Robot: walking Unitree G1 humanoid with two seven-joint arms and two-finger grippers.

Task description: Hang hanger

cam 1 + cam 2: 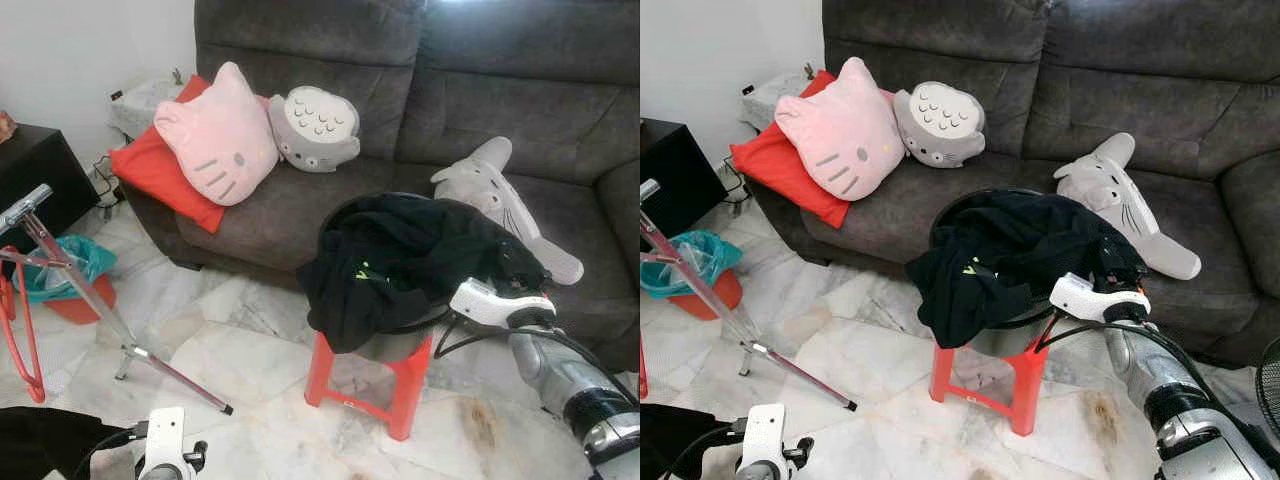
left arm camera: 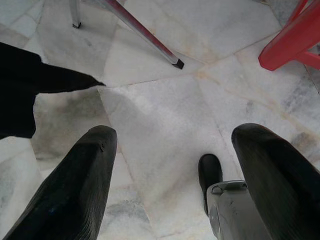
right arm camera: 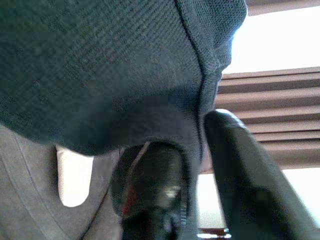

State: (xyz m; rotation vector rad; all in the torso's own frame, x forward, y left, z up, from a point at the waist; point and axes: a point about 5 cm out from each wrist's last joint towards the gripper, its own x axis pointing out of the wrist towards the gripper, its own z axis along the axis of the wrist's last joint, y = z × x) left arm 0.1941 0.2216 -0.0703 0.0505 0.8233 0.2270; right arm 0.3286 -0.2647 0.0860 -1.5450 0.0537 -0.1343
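The right wrist view shows dark fabric (image 3: 115, 70) draped between the right gripper's (image 3: 200, 165) fingers, a fold pinched there. From the head, that black garment (image 1: 400, 255) lies heaped in a basin on a red stool (image 1: 385, 375) before the grey sofa (image 1: 480, 90). The left gripper (image 2: 175, 175) hangs spread over marble floor (image 2: 165, 110), beside the rack's leg (image 2: 145, 32). A red hanger (image 1: 20, 330) hangs at the robot's left.

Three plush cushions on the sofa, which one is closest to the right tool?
The grey long-eared plush lying on the seat just behind the black clothes, where the right tool is. The pink cat cushion and round grey cushion sit further left.
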